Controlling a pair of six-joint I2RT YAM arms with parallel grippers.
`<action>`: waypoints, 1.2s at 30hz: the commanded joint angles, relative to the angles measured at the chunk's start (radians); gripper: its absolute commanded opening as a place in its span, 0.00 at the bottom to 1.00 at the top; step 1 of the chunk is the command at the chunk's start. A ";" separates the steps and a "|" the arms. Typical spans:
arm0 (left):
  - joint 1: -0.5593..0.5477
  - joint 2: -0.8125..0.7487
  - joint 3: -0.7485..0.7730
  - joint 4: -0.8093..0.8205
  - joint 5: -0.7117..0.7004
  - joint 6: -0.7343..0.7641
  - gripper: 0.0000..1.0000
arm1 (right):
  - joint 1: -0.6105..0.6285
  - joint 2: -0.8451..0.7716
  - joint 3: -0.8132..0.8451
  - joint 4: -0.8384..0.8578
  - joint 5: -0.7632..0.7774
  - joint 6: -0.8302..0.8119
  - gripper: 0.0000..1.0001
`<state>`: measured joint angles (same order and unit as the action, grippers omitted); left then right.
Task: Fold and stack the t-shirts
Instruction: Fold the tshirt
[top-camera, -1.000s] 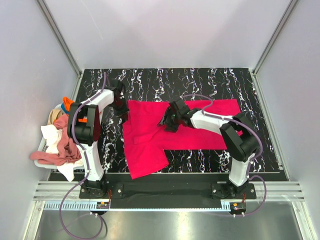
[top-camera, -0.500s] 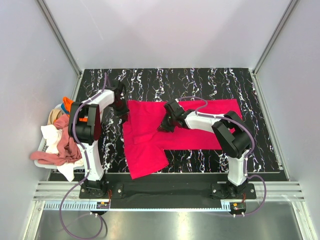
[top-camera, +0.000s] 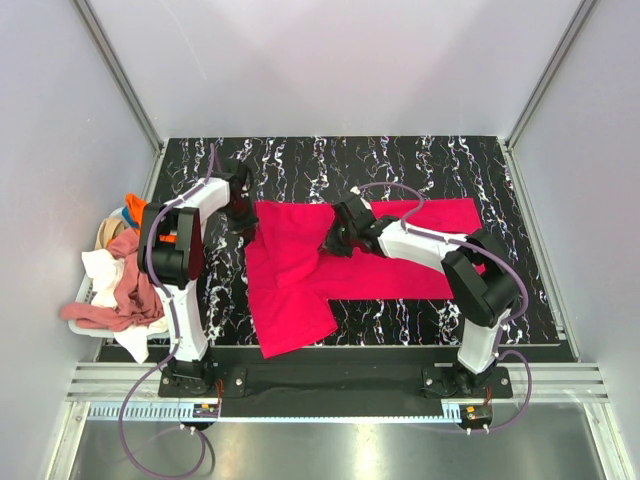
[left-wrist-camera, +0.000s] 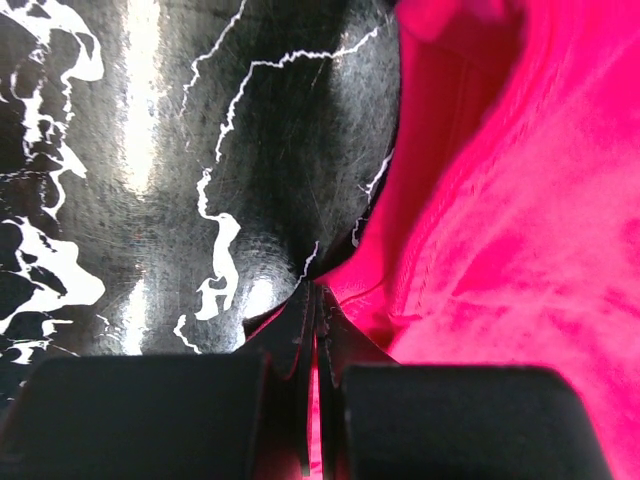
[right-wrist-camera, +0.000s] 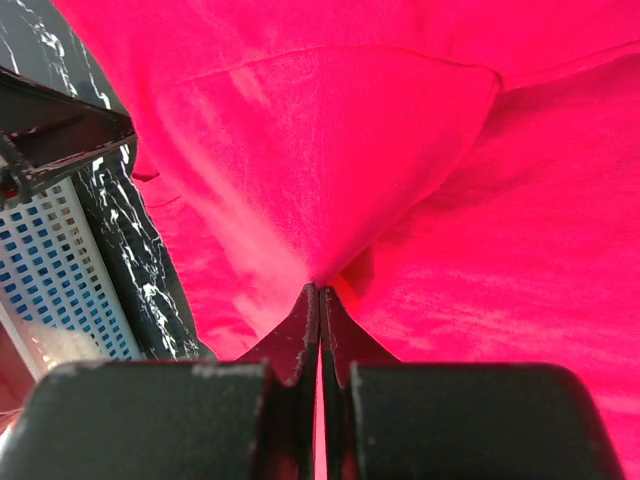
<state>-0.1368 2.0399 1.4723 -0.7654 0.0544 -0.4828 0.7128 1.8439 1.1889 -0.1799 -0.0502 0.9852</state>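
Note:
A bright pinkish-red t-shirt (top-camera: 300, 285) lies spread across the black marbled table (top-camera: 400, 165), one sleeve pointing toward the near edge. My left gripper (top-camera: 243, 216) sits at the shirt's far left corner. In the left wrist view it (left-wrist-camera: 318, 300) is shut on the hem of the red cloth (left-wrist-camera: 520, 220). My right gripper (top-camera: 334, 243) is over the shirt's middle. In the right wrist view it (right-wrist-camera: 320, 292) is shut on a pinch of fabric (right-wrist-camera: 350, 130) that rises in a small tent.
A white basket (top-camera: 75, 322) hangs off the table's left side. It holds more t-shirts: dusty pink (top-camera: 128, 285), white (top-camera: 100, 268), orange (top-camera: 134, 208). Its perforated wall (right-wrist-camera: 50, 270) shows in the right wrist view. Booth walls close in the table at the left, right and back.
My right gripper has closed on a fold in the middle of the red t-shirt after nudging slightly left. The left gripper has kept its hold and place.

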 joint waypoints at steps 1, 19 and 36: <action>0.005 0.043 0.014 0.014 -0.085 0.000 0.00 | 0.010 -0.060 -0.006 -0.047 0.044 -0.039 0.00; -0.018 0.004 0.322 -0.054 0.068 0.021 0.07 | 0.008 0.038 0.101 -0.102 0.016 -0.143 0.05; 0.003 0.143 0.500 -0.094 -0.120 0.018 0.18 | 0.008 -0.052 0.086 -0.181 0.075 -0.171 0.32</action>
<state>-0.1349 2.2585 1.9312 -0.8352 -0.0097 -0.4690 0.7128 1.8641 1.2659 -0.3470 -0.0307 0.8230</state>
